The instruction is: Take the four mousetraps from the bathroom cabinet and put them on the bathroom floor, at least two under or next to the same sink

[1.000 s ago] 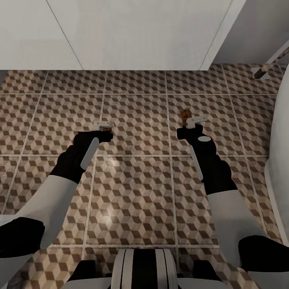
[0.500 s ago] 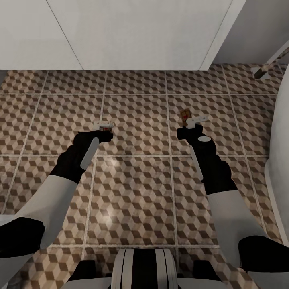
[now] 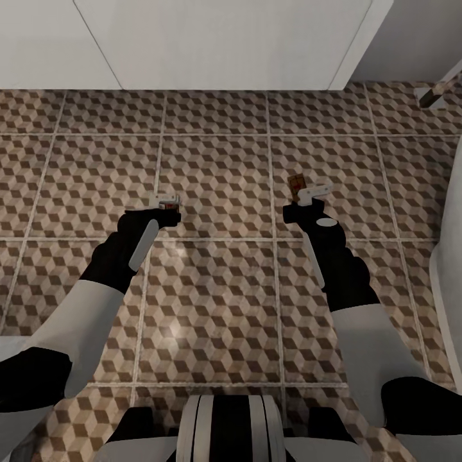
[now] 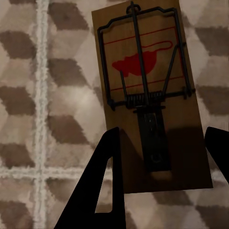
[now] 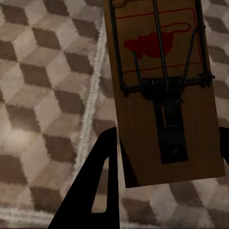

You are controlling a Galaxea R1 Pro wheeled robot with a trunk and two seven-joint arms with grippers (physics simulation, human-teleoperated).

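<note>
Both arms reach out over the cube-patterned bathroom floor (image 3: pixel 212 289). My left gripper (image 3: pixel 165 200) is shut on one mousetrap (image 3: pixel 170 205), a tan board with dark wire and a red mark, held flat between the fingers (image 4: pixel 107 181) above the tiles (image 4: pixel 43 119). A second mousetrap (image 3: pixel 296 183) sticks out forward from my right gripper (image 3: pixel 307 194), which is shut on its near end; the board (image 5: pixel 162 86) lies between that gripper's dark fingers (image 5: pixel 102 181). The white unit (image 3: pixel 224 38) stands at the far edge of the floor. The cabinet is in view.
A white rounded fixture (image 3: pixel 449 276) curves in along the right edge. A pale leg or stand foot (image 3: pixel 435 92) rests on the tiles at the far right. Open tiled floor lies between and ahead of both arms.
The whole picture has slid so the white unit sits higher and more floor shows: the camera moved. Both grippers and their mousetraps hold the same pose.
</note>
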